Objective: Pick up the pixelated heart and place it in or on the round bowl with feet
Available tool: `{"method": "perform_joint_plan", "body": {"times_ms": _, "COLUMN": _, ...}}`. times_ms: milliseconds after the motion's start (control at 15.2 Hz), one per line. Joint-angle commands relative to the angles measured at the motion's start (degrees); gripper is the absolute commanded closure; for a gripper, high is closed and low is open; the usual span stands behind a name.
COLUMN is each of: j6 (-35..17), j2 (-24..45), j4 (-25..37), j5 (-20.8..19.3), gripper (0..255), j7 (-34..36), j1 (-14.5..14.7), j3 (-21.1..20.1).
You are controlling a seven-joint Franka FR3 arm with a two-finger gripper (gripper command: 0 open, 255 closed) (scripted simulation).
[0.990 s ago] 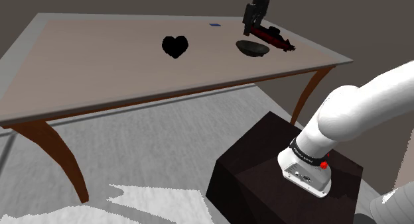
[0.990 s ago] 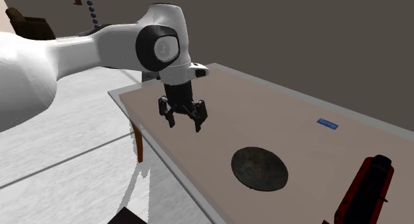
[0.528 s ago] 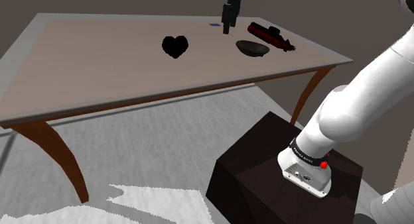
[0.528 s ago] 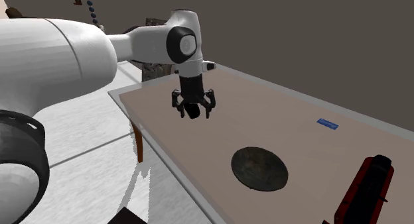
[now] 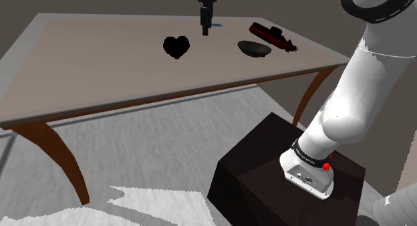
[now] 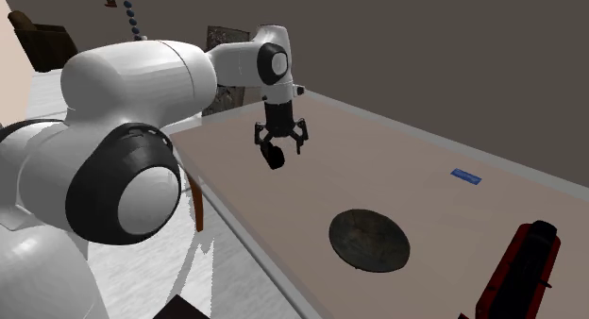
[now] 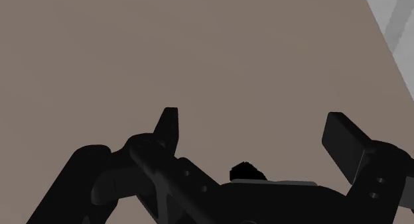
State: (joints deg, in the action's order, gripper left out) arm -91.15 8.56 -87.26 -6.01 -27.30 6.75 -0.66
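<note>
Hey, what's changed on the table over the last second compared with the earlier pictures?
The all-black two-finger gripper travelled toward the shoulder view's left, from over the dark round bowl to near the black pixelated heart. Its fingers are open, and nothing was grasped or released. The heart, the bowl, the red and black object and the small blue tag stayed put.

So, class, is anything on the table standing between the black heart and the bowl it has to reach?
Nothing visible. Bare tabletop separates the heart from the bowl. The red-and-black object lies beyond the bowl, and the gripper hangs above the table, jaws open and empty.
</note>
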Motion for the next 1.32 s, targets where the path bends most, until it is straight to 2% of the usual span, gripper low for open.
{"method": "perform_joint_plan", "body": {"times_ms": 0, "j6": 1.8, "j2": 5.4, "j4": 6.6, "j5": -0.4, "gripper": 0, "j7": -2.5, "j1": 0.6, "j3": -0.7}}
{"method": "perform_joint_plan", "body": {"times_ms": 264, "j6": 6.2, "j2": 16.5, "j4": 20.8, "j5": -1.5, "gripper": 0, "j7": -7.0, "j1": 2.3, "j3": -2.1}}
{"method": "perform_joint_plan", "body": {"times_ms": 330, "j6": 6.4, "j2": 16.8, "j4": 21.3, "j5": -1.6, "gripper": 0, "j7": -7.2, "j1": 2.3, "j3": -2.2}}
{"method": "perform_joint_plan", "body": {"times_ms": 792, "j6": -0.7, "j2": 14.5, "j4": 11.8, "j5": -1.5, "gripper": 0, "j7": -6.9, "j1": 1.8, "j3": -2.1}}
{"method": "perform_joint_plan", "body": {"times_ms": 1254, "j6": -0.7, "j2": 14.5, "j4": 11.8, "j5": -1.5, "gripper": 0, "j7": -6.9, "j1": 1.8, "j3": -2.1}}
